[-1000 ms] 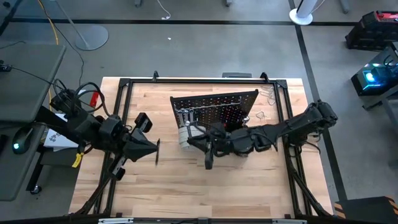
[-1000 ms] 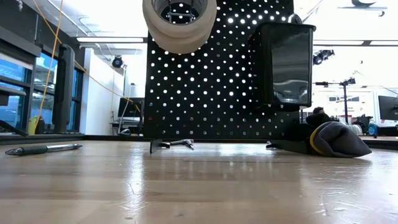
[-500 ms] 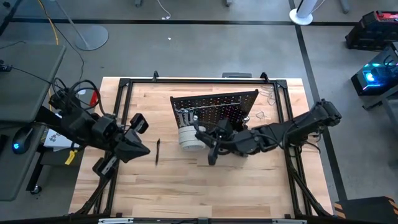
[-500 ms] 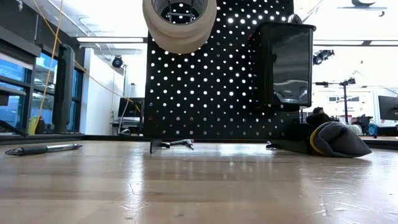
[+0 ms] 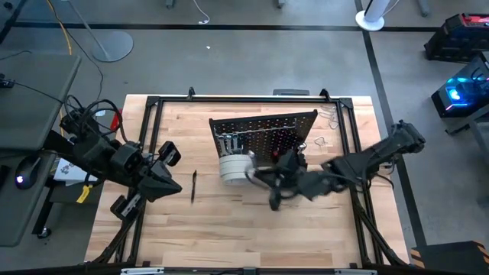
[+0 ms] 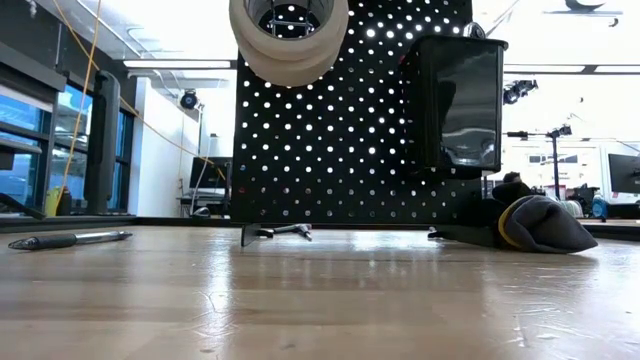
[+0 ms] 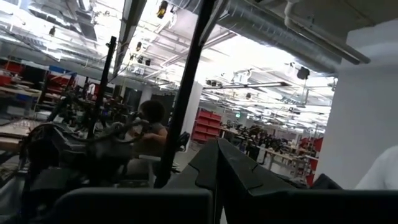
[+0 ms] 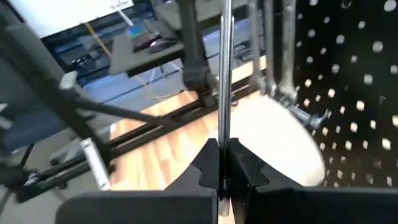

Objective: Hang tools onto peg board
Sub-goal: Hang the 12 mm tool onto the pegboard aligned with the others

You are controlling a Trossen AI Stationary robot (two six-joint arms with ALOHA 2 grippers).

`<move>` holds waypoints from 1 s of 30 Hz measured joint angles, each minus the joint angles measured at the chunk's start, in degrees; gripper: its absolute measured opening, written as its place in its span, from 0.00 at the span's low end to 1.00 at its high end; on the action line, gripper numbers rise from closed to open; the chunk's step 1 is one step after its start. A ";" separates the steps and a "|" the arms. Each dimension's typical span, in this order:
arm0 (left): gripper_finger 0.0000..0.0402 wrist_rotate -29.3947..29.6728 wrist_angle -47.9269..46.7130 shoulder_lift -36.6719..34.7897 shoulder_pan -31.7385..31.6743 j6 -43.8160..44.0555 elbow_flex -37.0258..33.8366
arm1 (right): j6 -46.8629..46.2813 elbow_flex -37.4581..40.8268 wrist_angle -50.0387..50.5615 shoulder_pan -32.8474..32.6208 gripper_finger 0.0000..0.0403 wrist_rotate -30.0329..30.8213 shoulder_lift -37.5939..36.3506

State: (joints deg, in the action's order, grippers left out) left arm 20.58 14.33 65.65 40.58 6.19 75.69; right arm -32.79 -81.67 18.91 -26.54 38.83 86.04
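The black peg board point(image 5: 263, 128) stands upright mid-table. On it hang a white tape roll point(image 5: 233, 166), silver wrenches point(image 8: 283, 56) and a black bin point(image 6: 462, 100). My right gripper point(image 5: 263, 177) hovers just in front of the board, beside the roll, shut on a slim tool with a metal shaft point(image 8: 224, 93). A dark pen point(image 5: 193, 186) lies flat on the table at the left. Beside it my left gripper point(image 5: 176, 187) is raised, shut and holds nothing. A dark glove bundle point(image 6: 545, 225) lies on the table near the board's right foot. My right gripper pinches the tool's thin metal shaft point(image 8: 223, 134) between its two shut fingers. The shaft runs along the fingers and sticks out ahead of them, past the tape roll point(image 8: 292, 143). The tool is lifted clear of the table; its handle end is hidden by the gripper.
A black frame point(image 5: 153, 137) runs around the wooden table top. A small metal piece point(image 6: 275, 231) lies at the board's foot. Bare wood stretches along the near side point(image 5: 244, 237).
My right gripper has drawn toward the table's right edge along the front of the peg board, carrying the slim tool, and its wrist has turned and tipped downward. It stays shut on the tool throughout.
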 joint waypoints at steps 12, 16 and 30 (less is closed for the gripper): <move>0.00 -0.01 0.19 -0.07 0.04 -1.38 0.01 | 3.13 27.50 -65.72 0.94 0.00 -11.05 -2.01; 0.00 0.12 0.19 -0.09 -0.53 -1.35 0.03 | 2.55 25.55 -61.12 3.21 0.00 -14.50 -2.00; 0.00 0.94 0.11 -0.07 -1.23 -0.91 0.05 | 2.52 14.99 -41.28 11.17 0.00 -24.70 1.14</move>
State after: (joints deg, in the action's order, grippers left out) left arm 21.52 14.44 65.58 39.35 5.28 75.75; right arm -30.28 -66.67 -22.37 -15.36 14.13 87.18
